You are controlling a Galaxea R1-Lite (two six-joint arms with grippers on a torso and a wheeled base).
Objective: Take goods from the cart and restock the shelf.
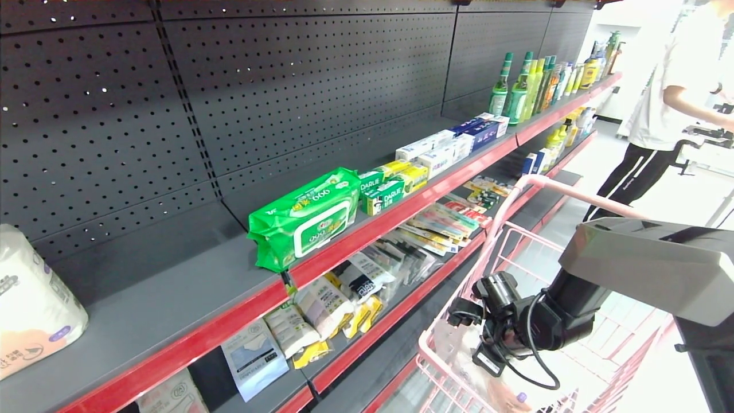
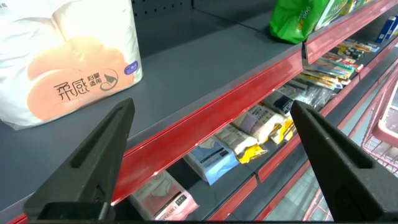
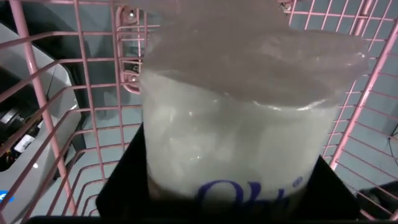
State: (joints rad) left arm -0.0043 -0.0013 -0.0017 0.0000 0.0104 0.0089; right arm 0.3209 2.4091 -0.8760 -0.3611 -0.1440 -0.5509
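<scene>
My right gripper [image 1: 487,357] is down inside the pink cart [image 1: 519,192]. In the right wrist view its dark fingers [image 3: 124,183] press both sides of a white plastic-wrapped pack [image 3: 242,130], with the cart's wire wall [image 3: 81,93] behind it. My left gripper [image 2: 211,186] hangs open in front of the upper grey shelf [image 2: 205,68] with nothing between its fingers. A white tissue pack [image 2: 62,56] stands on that shelf to one side, seen too as the tissue pack [image 1: 28,298] at the shelf's far left.
A green wipes pack [image 1: 304,215] lies at the red edge of the shelf [image 1: 172,298], with toothpaste boxes [image 1: 395,183] and bottles [image 1: 522,86] farther right. Bare shelf lies between the tissue pack and the wipes. The lower shelf [image 1: 355,287] holds small packets.
</scene>
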